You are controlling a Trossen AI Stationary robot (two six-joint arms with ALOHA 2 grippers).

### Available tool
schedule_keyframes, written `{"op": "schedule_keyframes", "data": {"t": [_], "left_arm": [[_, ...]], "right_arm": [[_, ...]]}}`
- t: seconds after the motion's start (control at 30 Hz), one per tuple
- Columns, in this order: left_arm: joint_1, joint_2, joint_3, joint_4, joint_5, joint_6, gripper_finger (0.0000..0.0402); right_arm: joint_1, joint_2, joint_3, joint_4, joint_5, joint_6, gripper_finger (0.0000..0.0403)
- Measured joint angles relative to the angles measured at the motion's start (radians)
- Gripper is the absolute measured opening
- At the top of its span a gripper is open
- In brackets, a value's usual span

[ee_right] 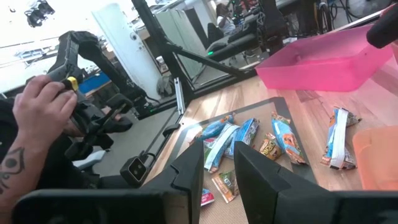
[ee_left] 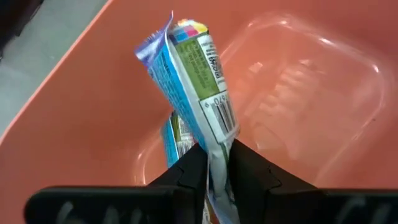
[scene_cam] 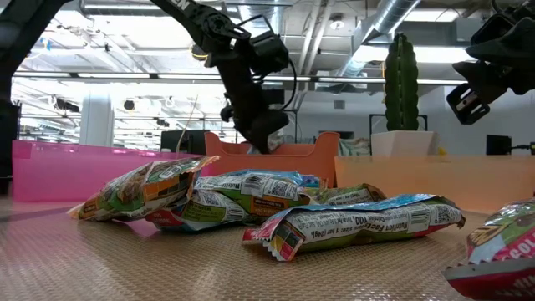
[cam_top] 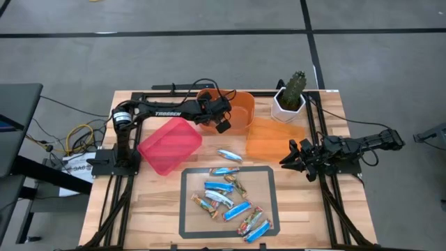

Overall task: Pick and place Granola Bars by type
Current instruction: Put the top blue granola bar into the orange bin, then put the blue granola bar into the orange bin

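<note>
Pinched between the left gripper [ee_left: 217, 171] fingers, a blue-and-white granola bar [ee_left: 189, 74] hangs over the orange bin [ee_left: 93, 124], hidden overhead.

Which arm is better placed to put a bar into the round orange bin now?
Left. The left gripper pinches a blue and white bar directly over the round orange bin. The right gripper waits beside the flat orange bin, holding nothing.

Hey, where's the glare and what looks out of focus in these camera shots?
Low view: ceiling lights blow out behind the left arm; nearest bar is soft. Left wrist view: sheen on the orange bin, and the fingers pinching a blue bar are blurred. Right wrist view: the near fingers are blurred, windows bright. High view: even, soft shadows.
</note>
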Motion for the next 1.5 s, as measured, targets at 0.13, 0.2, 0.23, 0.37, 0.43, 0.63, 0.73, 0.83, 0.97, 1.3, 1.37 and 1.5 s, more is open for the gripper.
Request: {"op": "schedule_keyframes", "data": {"t": [0.13,0.2,0.23,0.37,0.43,0.63,0.73,0.83,0.97,1.3,1.37,1.5], "left_arm": [[0.004,0.0,0.0,-0.008,-0.001,0.0,0.0078],[0.004,0.0,0.0,-0.008,-0.005,0.0,0.0082],[0.004,0.0,0.0,-0.008,-0.004,0.0,0.0084],[0.003,0.0,0.0,-0.008,-0.003,0.0,0.0087],[0.002,0.0,0.0,-0.005,-0.004,0.0,0.0087],[-0.018,-0.006,0.0,0.02,-0.008,0.005,0.0087],[-0.035,-0.016,-0.001,0.031,-0.015,0.013,0.0087],[-0.06,-0.038,-0.001,0.043,-0.019,0.022,0.0087],[-0.11,-0.075,-0.001,0.04,-0.019,0.024,0.0087],[-0.286,-0.124,-0.001,-0.056,-0.005,0.024,0.0087],[-0.322,-0.124,0.0,-0.068,-0.001,0.015,0.0087],[-0.396,-0.124,0.0,-0.092,0.009,0.003,0.0087]], "right_arm": [[0.0,0.0,0.0,0.0,0.0,0.0,0.0082],[0.0,0.0,0.0,0.0,0.0,0.0,0.0082],[0.0,0.0,0.0,0.0,0.0,0.0,0.0082],[0.0,0.0,0.0,0.0,0.0,0.0,0.0082],[0.0,0.0,0.0,0.0,0.0,0.0,0.0082],[0.0,0.0,0.0,0.0,0.0,0.0,0.0082],[0.0,0.0,0.0,0.0,0.0,0.0,0.0082],[0.0,0.0,0.0,0.0,0.0,0.0,0.0082],[0.0,0.0,0.0,0.001,0.0,0.0,0.0082],[0.0,0.0,0.0,0.0,0.0,0.0,0.0082],[0.0,0.0,0.0,0.0,0.0,0.0,0.0082],[0.0,0.0,0.0,0.0,0.0,0.0,0.0082]]}}
